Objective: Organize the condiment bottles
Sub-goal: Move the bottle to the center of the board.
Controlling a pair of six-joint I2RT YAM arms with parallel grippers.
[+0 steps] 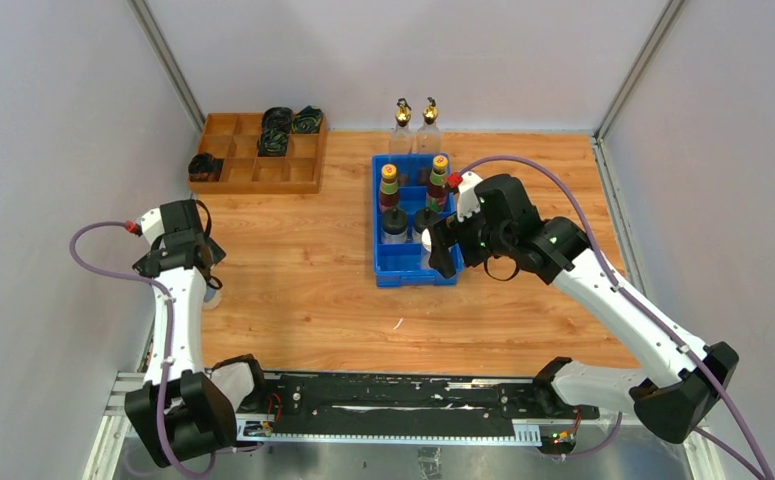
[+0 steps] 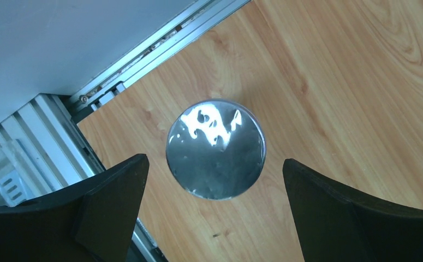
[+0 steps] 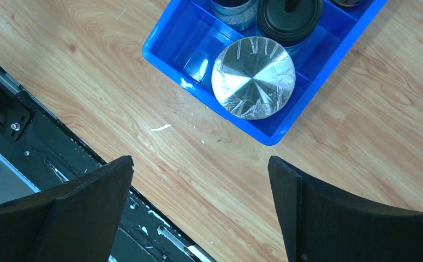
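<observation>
One silver-lidded shaker (image 2: 215,148) stands alone at the far left of the bench (image 1: 303,260), close to the metal rail at its edge and well apart from the others. The left end effector (image 2: 213,160) hangs directly above it with the jaws wide, one finger on each side of the lid, and holds nothing. In the far left corner is a wooden tray (image 1: 225,172) with compartments; the black cable coils (image 1: 275,130) in it are not part of this job.

In the middle is a blue bin (image 1: 403,272), where most of the work appears done. Inside I count seven containers, among them two dark bottles (image 1: 389,185) with yellow and green caps at the back, two black-capped jars (image 1: 394,222) before them, and a second shaker (image 3: 252,76) in the near right corner, its lid under clear film. Two tall clear bottles (image 1: 401,120) with gold spouts stand in the bin's back compartment.

The right end effector (image 3: 201,159) hovers over that near right corner, jaws wide and empty.

I judge the task more than half done: the lone shaker remains to be placed. Beside the second shaker the bin shows bare blue floor, so there is room. For the left arm, the right arm over the bin may be the main obstacle.
</observation>
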